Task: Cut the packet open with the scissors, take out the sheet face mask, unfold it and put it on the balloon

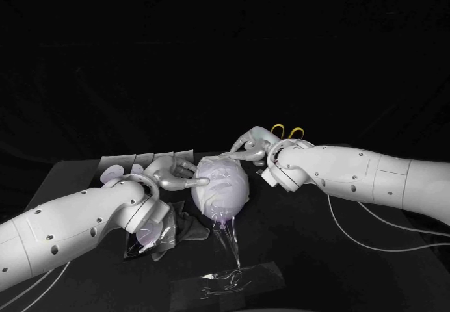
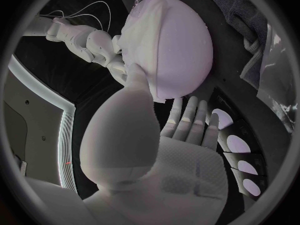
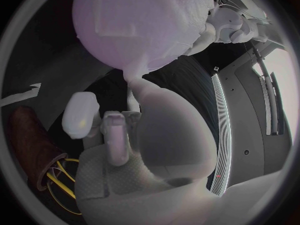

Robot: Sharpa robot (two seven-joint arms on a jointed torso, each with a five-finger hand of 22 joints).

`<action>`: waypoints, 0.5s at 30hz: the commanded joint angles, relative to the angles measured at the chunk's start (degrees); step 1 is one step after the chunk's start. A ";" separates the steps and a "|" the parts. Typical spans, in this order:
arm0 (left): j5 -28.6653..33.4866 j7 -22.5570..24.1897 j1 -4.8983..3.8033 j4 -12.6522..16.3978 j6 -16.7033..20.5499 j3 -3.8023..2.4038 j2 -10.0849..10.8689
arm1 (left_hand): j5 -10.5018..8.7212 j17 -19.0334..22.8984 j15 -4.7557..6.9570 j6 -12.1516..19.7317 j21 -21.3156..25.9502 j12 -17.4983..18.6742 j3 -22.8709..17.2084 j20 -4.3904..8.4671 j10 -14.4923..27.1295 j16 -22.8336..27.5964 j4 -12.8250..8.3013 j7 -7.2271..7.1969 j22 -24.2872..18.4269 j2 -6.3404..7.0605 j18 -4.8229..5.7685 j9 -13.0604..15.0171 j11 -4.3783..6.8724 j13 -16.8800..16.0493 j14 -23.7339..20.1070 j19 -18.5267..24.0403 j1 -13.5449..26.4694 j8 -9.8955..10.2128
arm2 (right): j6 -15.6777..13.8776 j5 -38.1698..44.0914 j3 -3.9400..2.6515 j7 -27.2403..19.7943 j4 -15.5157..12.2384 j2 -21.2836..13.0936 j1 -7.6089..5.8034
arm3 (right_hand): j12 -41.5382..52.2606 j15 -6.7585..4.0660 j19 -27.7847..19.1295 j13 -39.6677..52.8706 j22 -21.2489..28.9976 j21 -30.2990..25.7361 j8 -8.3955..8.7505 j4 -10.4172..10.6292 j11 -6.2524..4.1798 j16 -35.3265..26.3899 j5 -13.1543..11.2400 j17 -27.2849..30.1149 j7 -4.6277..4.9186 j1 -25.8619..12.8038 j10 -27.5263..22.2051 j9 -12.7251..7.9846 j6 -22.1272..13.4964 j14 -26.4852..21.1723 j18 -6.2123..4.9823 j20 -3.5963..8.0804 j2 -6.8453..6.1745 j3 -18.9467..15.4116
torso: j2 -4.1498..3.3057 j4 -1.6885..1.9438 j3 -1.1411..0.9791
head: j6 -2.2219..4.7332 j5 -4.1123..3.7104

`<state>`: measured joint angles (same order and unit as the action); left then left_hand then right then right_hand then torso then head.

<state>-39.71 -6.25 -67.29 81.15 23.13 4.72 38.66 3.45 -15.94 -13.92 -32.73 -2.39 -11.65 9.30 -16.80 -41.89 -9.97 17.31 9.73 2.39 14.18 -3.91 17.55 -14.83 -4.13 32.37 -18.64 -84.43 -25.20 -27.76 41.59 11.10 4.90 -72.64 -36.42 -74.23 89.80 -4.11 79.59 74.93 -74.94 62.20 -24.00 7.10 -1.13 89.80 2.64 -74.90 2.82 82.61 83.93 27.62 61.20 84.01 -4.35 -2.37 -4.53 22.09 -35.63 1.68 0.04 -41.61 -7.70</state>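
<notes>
Left hand touching balloon, black table

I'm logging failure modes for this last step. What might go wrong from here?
1. The right hand pinches the sheet mask's edge while the left hand touches the balloon; uneven pressing might roll or squeeze it away.
2. The sheet mask shows a loose edge on the balloon, so it could wrinkle or slide off.
3. The scissors lie just behind the right hand; drawing back may knock them.
</notes>
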 commanded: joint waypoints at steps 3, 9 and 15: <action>0.06 -0.47 0.00 0.17 -0.75 0.04 -0.04 | -0.27 0.04 -0.11 0.29 -0.01 -0.33 -0.37 0.13 0.52 -0.25 -0.04 7.19 0.02 -0.48 -0.44 0.05 0.03 -0.07 0.03 0.36 0.03 -0.33 | 2.15 1.54 0.01 2.93 0.96 0.12 0.00 | 0.20 -0.32 -0.08 15.07 -5.81 -0.39 -0.22 -0.05 -0.22 0.20 0.16 -15.10 -0.14 -0.42 6.07 5.92 -0.48 5.99 -0.85 0.40 -0.05 0.59 | -0.04 -0.02 0.02 | -0.04 0.09; 0.06 -0.51 0.00 0.26 -0.77 0.04 -0.01 | -0.27 0.04 -0.11 0.29 -0.01 -0.33 -0.37 0.13 0.52 -0.25 -0.04 7.19 0.02 -0.48 -0.44 0.05 0.03 -0.07 0.03 0.36 0.03 -0.33 | 3.15 2.42 0.01 4.10 1.91 0.45 -0.01 | 0.20 -0.30 -0.24 15.07 -5.70 -0.84 -0.27 -0.24 -0.19 0.20 0.16 -15.10 -0.08 -0.61 6.07 6.14 -0.90 5.99 -0.91 0.39 -0.35 0.98 | -0.05 0.01 -0.02 | -0.13 0.09; 0.06 -0.56 -0.01 0.30 -0.81 0.04 0.02 | -0.27 0.04 -0.11 0.29 -0.01 -0.33 -0.37 0.13 0.52 -0.25 -0.04 7.19 0.02 -0.48 -0.44 0.05 0.03 -0.07 0.03 0.36 0.03 -0.33 | 3.76 3.51 0.03 5.07 2.91 0.88 0.04 | 0.20 -0.28 -0.38 15.07 -5.61 -1.22 -0.31 -0.34 -0.16 0.20 0.16 -15.10 -0.05 -0.70 6.07 6.26 -1.09 5.99 -0.97 0.38 -0.46 1.22 | -0.05 -0.01 -0.04 | -0.15 0.13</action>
<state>-39.70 -6.51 -67.27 81.33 23.00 4.76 38.72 3.45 -15.94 -13.92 -32.74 -2.39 -11.65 9.31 -16.80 -41.89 -9.97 17.31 9.73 2.39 14.18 -3.92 17.55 -14.83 -4.13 32.37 -18.64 -84.43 -25.20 -25.53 43.27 11.12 8.41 -69.94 -35.61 -74.24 89.79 -4.10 79.38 74.93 -74.92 61.34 -24.02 6.78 -1.13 89.60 2.62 -74.95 2.81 82.16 83.92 31.21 60.42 84.00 -4.34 -2.17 -4.98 23.04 -35.67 1.68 0.03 -41.76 -7.58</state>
